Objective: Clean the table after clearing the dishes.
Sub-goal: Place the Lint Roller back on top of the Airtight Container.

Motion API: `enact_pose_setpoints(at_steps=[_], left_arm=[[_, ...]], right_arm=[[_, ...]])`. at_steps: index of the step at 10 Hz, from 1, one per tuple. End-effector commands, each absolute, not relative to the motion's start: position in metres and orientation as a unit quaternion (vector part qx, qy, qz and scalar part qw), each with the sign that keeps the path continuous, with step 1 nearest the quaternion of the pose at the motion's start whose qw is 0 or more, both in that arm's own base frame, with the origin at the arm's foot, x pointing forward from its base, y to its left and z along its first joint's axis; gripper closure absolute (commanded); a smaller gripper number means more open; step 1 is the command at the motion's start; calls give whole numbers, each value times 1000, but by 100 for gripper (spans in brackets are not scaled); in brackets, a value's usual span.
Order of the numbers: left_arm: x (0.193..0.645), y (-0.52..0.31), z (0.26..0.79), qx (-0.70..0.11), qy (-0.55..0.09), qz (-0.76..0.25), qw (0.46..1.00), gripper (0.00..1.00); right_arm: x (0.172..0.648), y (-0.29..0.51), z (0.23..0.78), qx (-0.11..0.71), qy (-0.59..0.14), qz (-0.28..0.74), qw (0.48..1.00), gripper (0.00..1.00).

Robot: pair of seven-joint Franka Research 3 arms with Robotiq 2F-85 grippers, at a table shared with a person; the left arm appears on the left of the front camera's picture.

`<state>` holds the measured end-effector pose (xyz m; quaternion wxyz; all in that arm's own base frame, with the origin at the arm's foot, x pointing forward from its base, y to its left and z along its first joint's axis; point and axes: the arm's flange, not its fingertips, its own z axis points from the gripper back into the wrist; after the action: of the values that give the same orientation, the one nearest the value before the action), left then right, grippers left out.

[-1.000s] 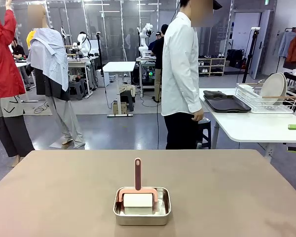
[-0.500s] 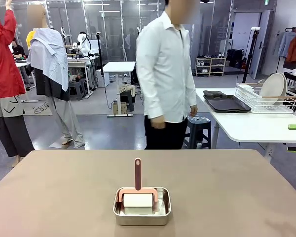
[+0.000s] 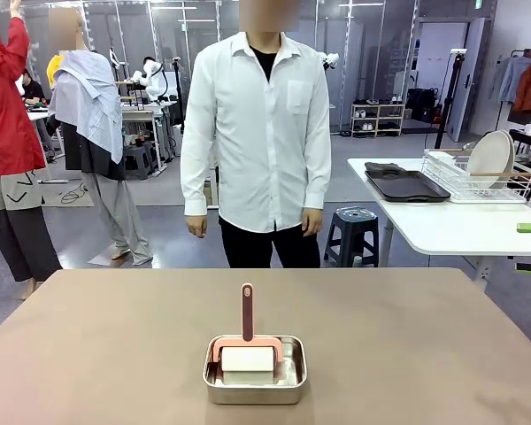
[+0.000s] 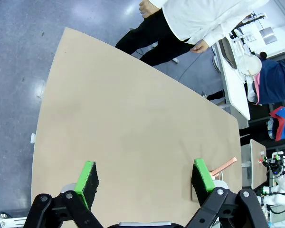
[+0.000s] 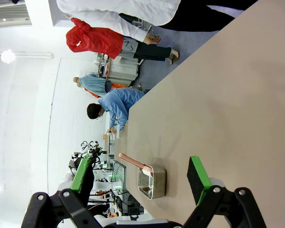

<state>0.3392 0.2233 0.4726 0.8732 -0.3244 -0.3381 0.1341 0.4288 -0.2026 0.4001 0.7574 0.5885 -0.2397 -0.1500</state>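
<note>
Left gripper (image 4: 145,178) hangs above the worktop (image 4: 133,128), fingers wide and empty. Right gripper (image 5: 141,176) likewise; steel tray (image 5: 152,183) lies on the worktop.

The front camera sits low at the near edge of the table (image 3: 88,354), facing across it to the person (image 3: 261,133) standing at the far side. Each wrist camera looks down from high above the tabletop, past its own fingers. All three views share the steel tray (image 3: 255,372) and that person.
</note>
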Motion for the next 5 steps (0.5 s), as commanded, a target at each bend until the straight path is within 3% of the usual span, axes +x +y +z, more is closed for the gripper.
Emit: enact_pose_setpoints(at_steps=[1,5], left_arm=[[340,229,476,-329,-329,132,875,0],[340,229,476,-329,-329,132,875,0]], right_arm=[[427,-202,403,587,-237,-146,760,0],[427,-202,403,587,-237,-146,760,0]])
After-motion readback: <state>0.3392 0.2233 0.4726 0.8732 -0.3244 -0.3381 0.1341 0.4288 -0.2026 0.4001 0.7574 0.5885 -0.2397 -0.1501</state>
